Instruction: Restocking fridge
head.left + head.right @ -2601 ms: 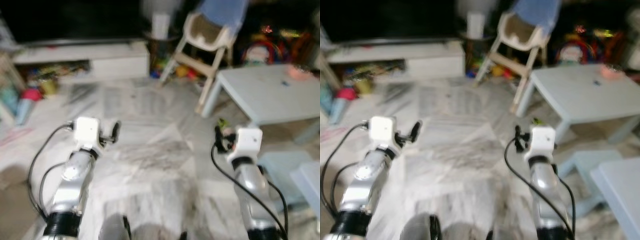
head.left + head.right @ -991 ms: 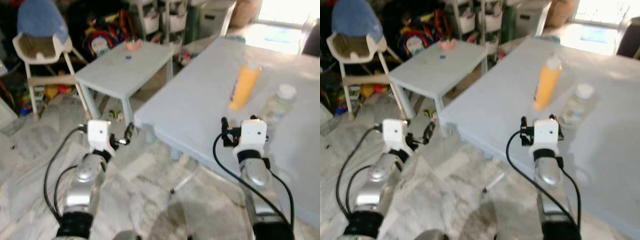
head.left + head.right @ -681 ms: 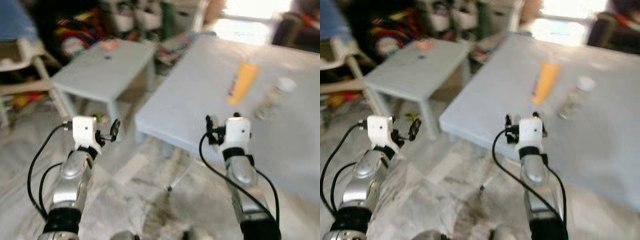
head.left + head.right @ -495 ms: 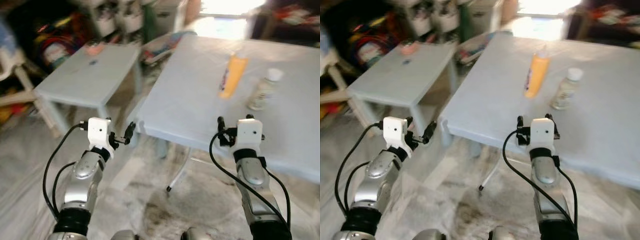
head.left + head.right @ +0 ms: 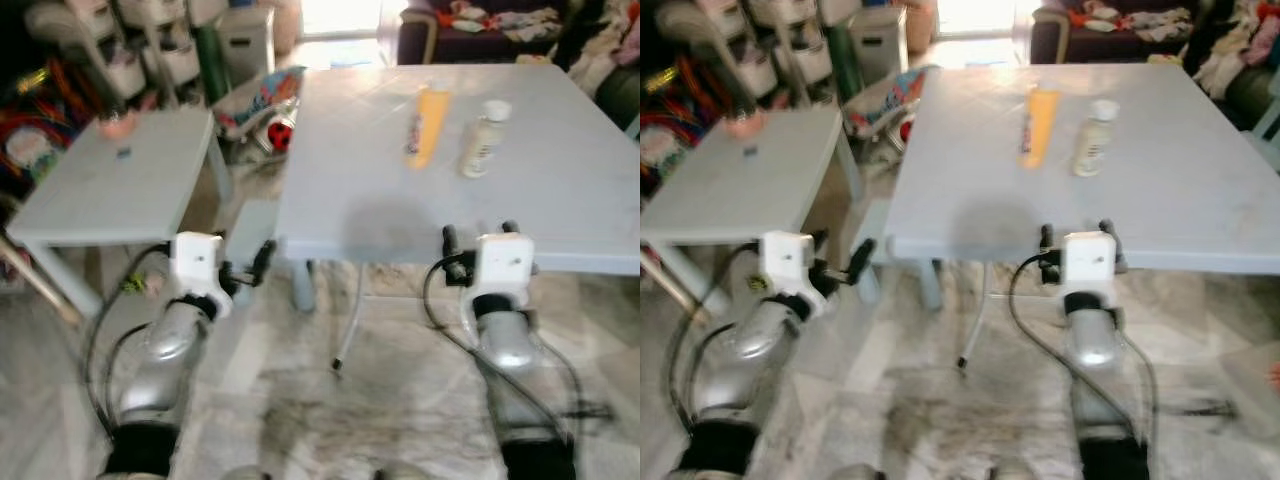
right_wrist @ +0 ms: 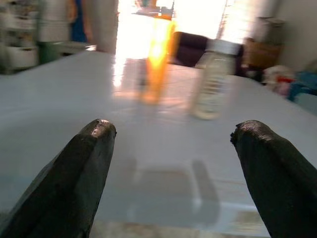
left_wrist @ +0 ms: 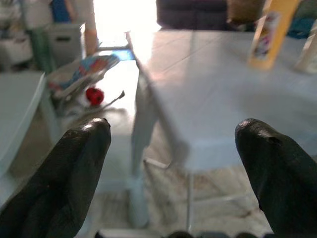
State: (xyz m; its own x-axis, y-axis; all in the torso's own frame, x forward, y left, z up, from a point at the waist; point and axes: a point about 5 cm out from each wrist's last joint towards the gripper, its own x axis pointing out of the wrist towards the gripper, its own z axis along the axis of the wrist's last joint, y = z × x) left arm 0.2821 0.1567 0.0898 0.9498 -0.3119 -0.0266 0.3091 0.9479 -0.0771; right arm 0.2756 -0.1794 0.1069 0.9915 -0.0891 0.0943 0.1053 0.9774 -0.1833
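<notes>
A tall orange bottle (image 5: pixel 425 125) and a clear bottle with a white cap (image 5: pixel 482 139) stand side by side on the large pale blue table (image 5: pixel 400 210). My right gripper (image 5: pixel 478 236) hovers at the table's near edge, short of both bottles, open and empty. In the right wrist view the orange bottle (image 6: pixel 156 59) and clear bottle (image 6: pixel 212 79) stand ahead between the spread fingertips (image 6: pixel 96 131). My left gripper (image 5: pixel 258 262) is open and empty, held over the floor by the table's near left corner (image 7: pixel 185 148).
A low pale blue side table (image 5: pixel 110 180) stands to the left. Behind it are storage bins and toys (image 5: pixel 150 50). A dark sofa with clothes (image 5: pixel 480 25) lies beyond the large table. Marble floor (image 5: pixel 330 420) lies under me.
The camera has swung right and drawn nearer, so the large table now sits squarely ahead. Both grippers stay open in the same pose before me.
</notes>
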